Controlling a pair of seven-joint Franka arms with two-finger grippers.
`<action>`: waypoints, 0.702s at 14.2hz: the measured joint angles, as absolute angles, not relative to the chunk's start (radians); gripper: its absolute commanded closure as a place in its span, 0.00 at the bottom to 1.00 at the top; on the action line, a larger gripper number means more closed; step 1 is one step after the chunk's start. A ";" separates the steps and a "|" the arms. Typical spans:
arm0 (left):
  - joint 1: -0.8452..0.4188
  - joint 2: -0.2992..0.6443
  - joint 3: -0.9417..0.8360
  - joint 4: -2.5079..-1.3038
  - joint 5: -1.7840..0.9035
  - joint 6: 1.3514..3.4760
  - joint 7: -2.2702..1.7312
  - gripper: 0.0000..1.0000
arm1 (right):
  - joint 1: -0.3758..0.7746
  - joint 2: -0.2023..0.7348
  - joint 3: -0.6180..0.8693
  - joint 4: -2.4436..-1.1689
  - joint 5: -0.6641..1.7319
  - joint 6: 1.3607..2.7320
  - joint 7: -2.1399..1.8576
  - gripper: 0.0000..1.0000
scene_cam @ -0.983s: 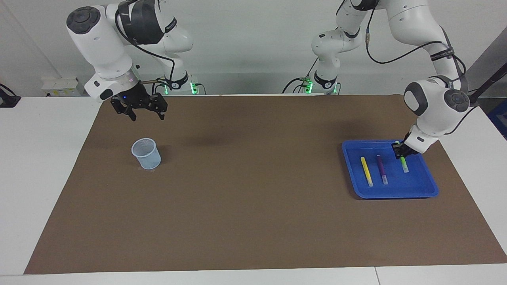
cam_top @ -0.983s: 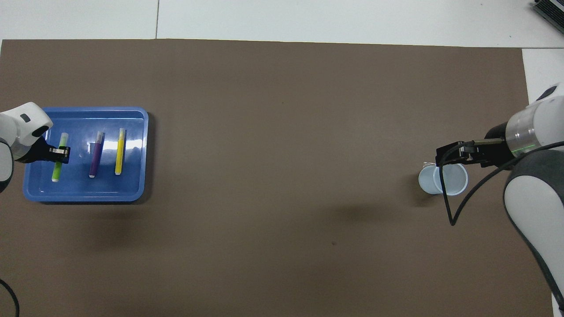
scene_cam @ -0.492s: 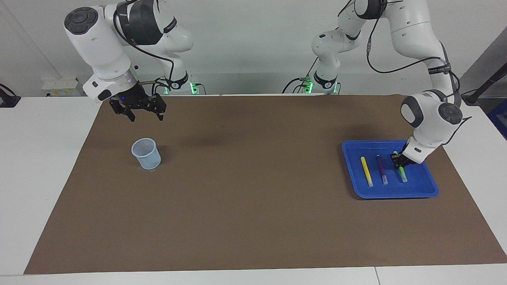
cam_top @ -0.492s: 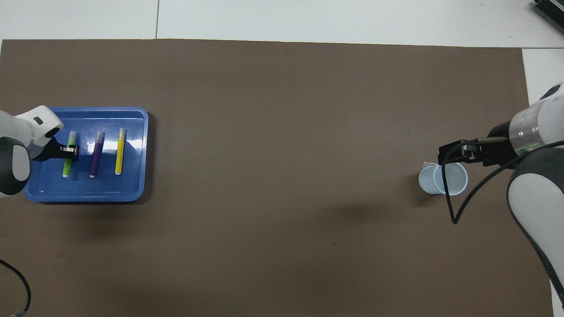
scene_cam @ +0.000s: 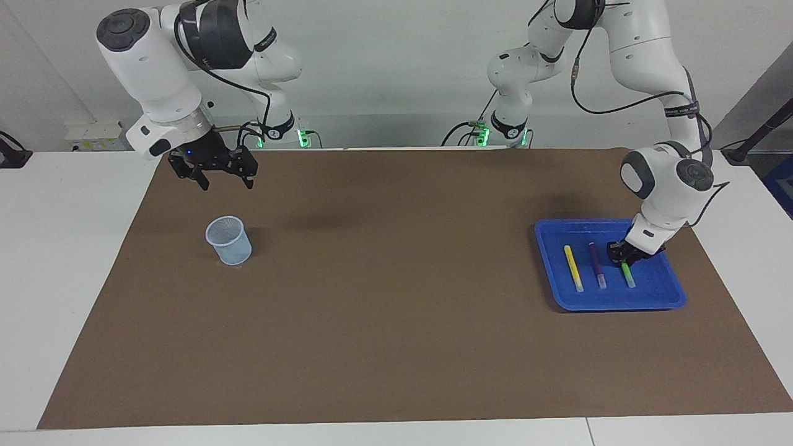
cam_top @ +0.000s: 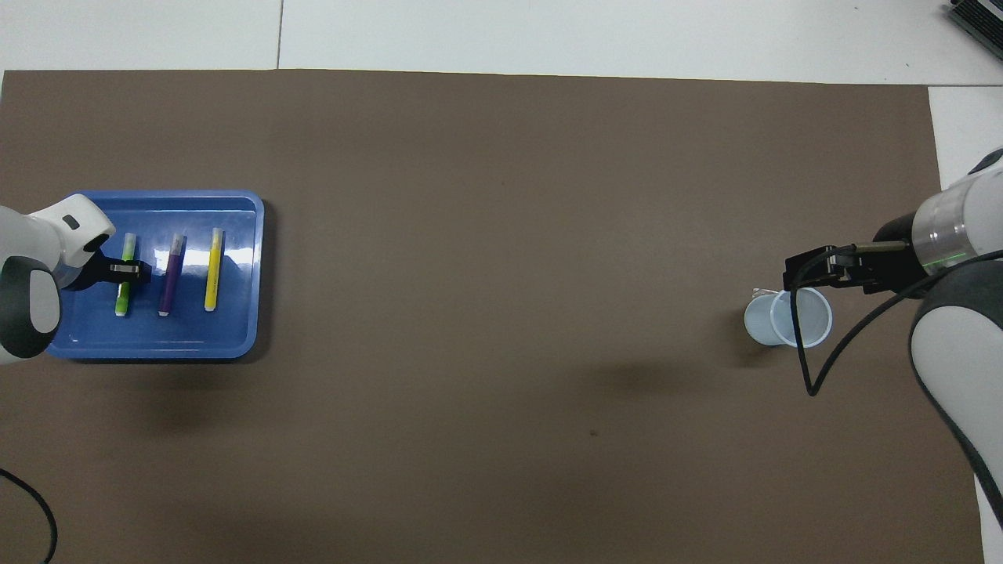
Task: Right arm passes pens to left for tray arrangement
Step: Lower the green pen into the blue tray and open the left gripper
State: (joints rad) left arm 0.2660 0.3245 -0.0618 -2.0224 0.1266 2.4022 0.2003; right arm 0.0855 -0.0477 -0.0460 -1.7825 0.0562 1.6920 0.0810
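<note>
The blue tray [scene_cam: 619,305] [cam_top: 157,352] sits at the left arm's end of the table. In it lie three pens side by side: yellow [scene_cam: 573,267] [cam_top: 212,270], purple [scene_cam: 597,265] [cam_top: 169,278] and green [scene_cam: 628,275] [cam_top: 123,296]. My left gripper [scene_cam: 621,255] [cam_top: 129,269] is down low in the tray, straddling the green pen's middle; the pen looks level with the tray floor. My right gripper [scene_cam: 217,176] [cam_top: 803,270] hangs open and empty over the brown mat beside the mesh cup, waiting.
A pale mesh cup [scene_cam: 228,240] [cam_top: 791,317] stands upright on the brown mat [scene_cam: 396,310] at the right arm's end. A black cable from the right arm loops over the cup in the overhead view.
My left gripper has carried the green pen sideways toward the purple pen and lowered it into the tray. The right gripper has hardly moved.
</note>
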 measured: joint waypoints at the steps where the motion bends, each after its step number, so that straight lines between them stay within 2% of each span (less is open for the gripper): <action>1: 0.267 0.327 -0.062 -2.023 0.127 2.404 0.201 0.00 | 0.083 -0.048 -0.056 -1.782 0.056 1.693 0.081 0.00; 10: 0.267 0.333 -0.069 -1.990 0.127 2.363 0.201 0.00 | 0.030 -0.048 -0.058 -1.782 0.056 1.692 0.080 0.00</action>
